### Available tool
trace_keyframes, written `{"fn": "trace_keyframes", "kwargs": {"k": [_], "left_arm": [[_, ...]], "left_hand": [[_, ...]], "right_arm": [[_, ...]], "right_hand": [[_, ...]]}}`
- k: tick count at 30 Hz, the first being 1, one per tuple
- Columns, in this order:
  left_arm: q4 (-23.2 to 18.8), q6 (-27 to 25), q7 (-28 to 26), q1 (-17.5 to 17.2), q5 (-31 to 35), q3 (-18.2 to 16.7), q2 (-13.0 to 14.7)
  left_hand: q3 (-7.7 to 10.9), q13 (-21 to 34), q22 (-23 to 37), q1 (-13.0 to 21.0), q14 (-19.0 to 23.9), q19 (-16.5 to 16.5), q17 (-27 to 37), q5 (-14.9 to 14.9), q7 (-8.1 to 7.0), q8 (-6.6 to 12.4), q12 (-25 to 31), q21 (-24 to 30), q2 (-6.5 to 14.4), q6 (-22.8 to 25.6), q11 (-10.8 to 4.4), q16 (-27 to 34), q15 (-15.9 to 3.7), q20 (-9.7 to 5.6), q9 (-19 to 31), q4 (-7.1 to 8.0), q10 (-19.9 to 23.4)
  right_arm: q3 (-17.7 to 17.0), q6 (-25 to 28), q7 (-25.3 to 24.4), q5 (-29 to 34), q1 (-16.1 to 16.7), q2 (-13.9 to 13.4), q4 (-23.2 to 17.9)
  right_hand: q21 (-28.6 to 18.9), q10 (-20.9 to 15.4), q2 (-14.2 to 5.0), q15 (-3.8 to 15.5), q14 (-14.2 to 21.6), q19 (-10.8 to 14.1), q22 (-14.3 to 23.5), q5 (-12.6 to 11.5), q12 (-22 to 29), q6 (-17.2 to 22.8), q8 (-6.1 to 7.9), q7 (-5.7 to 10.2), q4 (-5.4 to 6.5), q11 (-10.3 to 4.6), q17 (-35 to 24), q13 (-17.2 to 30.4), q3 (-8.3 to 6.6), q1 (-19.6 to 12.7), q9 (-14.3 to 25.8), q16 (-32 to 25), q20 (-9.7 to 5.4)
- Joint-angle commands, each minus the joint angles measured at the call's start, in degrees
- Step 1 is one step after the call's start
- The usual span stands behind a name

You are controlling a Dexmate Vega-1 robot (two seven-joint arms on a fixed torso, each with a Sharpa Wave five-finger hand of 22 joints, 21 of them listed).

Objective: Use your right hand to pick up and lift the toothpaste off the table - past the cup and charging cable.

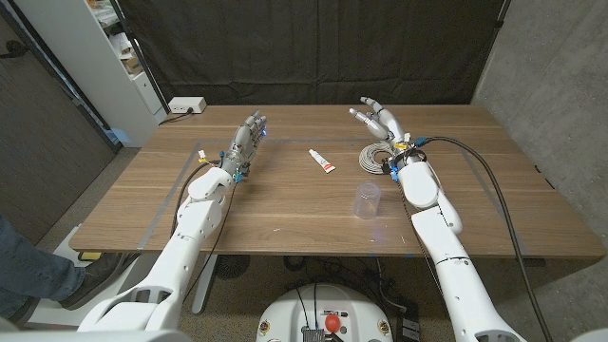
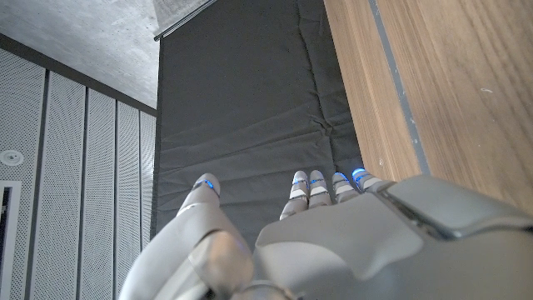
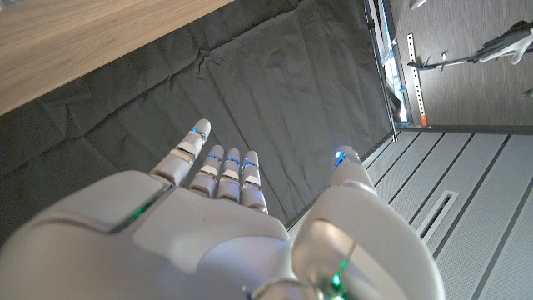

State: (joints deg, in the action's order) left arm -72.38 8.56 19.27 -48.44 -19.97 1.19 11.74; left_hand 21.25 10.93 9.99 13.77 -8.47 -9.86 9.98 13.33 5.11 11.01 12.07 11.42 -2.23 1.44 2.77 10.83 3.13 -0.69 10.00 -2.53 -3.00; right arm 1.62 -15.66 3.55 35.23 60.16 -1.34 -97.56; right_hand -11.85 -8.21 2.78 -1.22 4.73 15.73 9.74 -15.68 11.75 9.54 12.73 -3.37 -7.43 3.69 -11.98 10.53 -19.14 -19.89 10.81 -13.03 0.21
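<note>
Only unreadable red print on toothpaste (image 1: pixel 321 161).

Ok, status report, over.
Both hands open, left hand, right hand. Toothpaste on table, untouched. Cable and cup close by right arm.

No readable text; toothpaste (image 1: pixel 321 161) tube print too small to make out.
</note>
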Motion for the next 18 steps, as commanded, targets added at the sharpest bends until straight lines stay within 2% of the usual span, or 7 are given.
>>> {"fn": "trace_keyframes", "kwargs": {"k": [1,6,18], "left_arm": [[-1.36,-0.64,-0.41,-0.88,0.3,0.32,0.53],[-1.8,-0.51,-0.78,-1.27,0.35,0.28,0.62],[-1.37,-0.33,-0.11,-1.21,-0.16,0.34,0.68]], "left_hand": [[0.18,0.06,0.32,-0.04,-0.53,-0.97,0.3,-0.15,0.29,-0.1,-0.1,-0.05,0.47,0.17,-0.2,-0.23,0.05,0.77,0.19,-0.47,-0.6],[0.18,0.05,0.33,-0.03,-0.58,-1.06,0.3,-0.2,0.3,-0.14,-0.09,-0.08,0.51,0.13,0.0,-0.24,0.08,0.83,0.19,-0.51,-0.58],[0.15,0.04,0.34,0.01,-0.74,-1.2,0.31,-0.33,0.22,-0.21,-0.13,-0.13,0.63,0.03,0.0,-0.28,0.06,0.87,0.2,-0.62,-0.65]], "right_arm": [[1.63,1.85,-0.06,4.13,0.6,-1.53,-2.78],[2.05,3.43,1.39,4.5,0.47,-1.84,-3.59],[4.02,6.24,0.1,9.47,1.09,-2.53,-6.09]], "right_hand": [[-0.06,-0.47,-0.05,0.1,0.5,0.34,0.15,0.23,0.25,0.42,0.08,0.08,-0.2,-0.2,-0.21,0.24,-0.13,-0.87,0.08,-0.25,0.08],[0.0,0.22,-0.18,0.11,0.54,0.39,0.15,0.28,-0.1,0.13,-0.13,-0.01,-0.26,-0.22,-0.22,0.25,-0.13,-1.09,0.1,-0.23,0.12],[0.11,0.27,-0.35,-0.05,0.77,0.44,0.16,0.37,-0.19,0.21,-0.26,-0.25,-0.49,0.07,-0.21,0.27,-0.19,-1.7,0.13,-0.24,0.29]]}}
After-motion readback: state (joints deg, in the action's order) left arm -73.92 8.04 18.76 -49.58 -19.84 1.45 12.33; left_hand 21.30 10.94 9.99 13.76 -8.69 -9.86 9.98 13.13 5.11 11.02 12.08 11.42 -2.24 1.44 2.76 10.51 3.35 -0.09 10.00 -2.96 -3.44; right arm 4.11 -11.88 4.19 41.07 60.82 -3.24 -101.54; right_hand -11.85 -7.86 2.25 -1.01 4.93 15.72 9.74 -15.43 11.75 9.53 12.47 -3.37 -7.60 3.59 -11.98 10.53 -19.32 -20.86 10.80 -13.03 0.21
